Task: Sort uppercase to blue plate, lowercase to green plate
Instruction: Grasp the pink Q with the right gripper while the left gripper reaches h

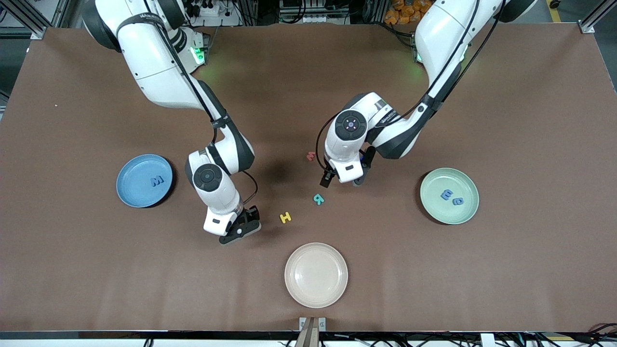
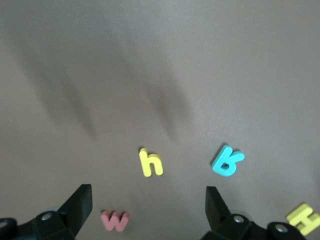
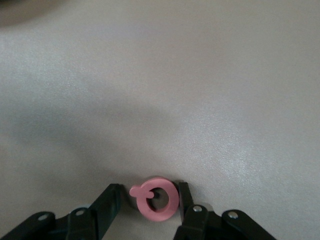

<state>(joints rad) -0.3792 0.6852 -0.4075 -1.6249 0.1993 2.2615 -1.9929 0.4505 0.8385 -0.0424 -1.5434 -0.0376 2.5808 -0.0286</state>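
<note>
Looking down from the front camera: got the blue plate (image 1: 130,193) at about 9 o'clock on the table (image 1: 530,120), with the blue M (image 1: 157,181) lying in it. Got the green plate (image 1: 434,212) at roughly 3 o'clock, holding the blue m (image 1: 447,194) and the blue a-like letter (image 1: 457,201) side by side. Cream plate (image 1: 315,274) at 6 o'clock, no letters in it.

Loose on the cloth near the middle – yellow H (image 1: 285,217), teal R (image 1: 318,198) at about 2 o'clock from it, red m (image 1: 311,155) up at 12 o'clock from the R. Yellow h (image 2: 150,162) only visible from the left wrist, lying between the red m and the R.

Right gripper (image 1: 239,230) down at the table at 9 o'clock from the H, fingers narrow around the red Q (image 3: 156,199) – one pad touching it, the other just beside it, not clamped.

Left gripper (image 1: 343,182) hanging over the middle letters, claw spread wide, holding nothing.
</note>
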